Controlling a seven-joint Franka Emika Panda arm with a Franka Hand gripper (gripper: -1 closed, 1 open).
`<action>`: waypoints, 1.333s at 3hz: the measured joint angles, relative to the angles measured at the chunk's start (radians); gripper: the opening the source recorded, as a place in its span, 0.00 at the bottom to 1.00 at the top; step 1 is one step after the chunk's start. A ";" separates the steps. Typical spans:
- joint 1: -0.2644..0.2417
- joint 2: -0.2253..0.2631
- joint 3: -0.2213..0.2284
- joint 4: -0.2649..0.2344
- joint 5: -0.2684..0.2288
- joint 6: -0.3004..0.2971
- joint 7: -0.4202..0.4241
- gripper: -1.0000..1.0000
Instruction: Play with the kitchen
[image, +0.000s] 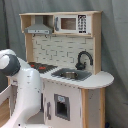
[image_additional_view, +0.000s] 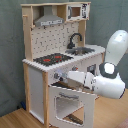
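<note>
The kitchen (image: 75, 75) is a tall white and light-wood toy with a grey hood (image: 39, 30), a black faucet (image: 82, 59) and a steel sink (image: 70, 75). In the second exterior view its black-red stovetop (image_additional_view: 50, 59) sits above the windowed oven door (image_additional_view: 70, 102), which hangs open and tilts outward. My gripper (image_additional_view: 60, 76) is at the knob panel just under the stovetop, above the open door. In the first exterior view the white arm (image: 22, 80) hides a small part of the stovetop.
A grey curtain (image: 112, 50) hangs behind the kitchen. The wooden floor (image_additional_view: 15, 117) runs in front of it. My arm's large white body (image_additional_view: 112, 75) stands at the second exterior view's right, close to the counter's rounded end.
</note>
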 joint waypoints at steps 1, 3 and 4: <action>0.044 0.052 0.003 0.067 -0.079 -0.025 -0.061 1.00; 0.071 0.024 0.005 0.132 -0.131 -0.120 -0.046 1.00; 0.071 0.034 -0.019 0.101 -0.127 -0.171 0.048 1.00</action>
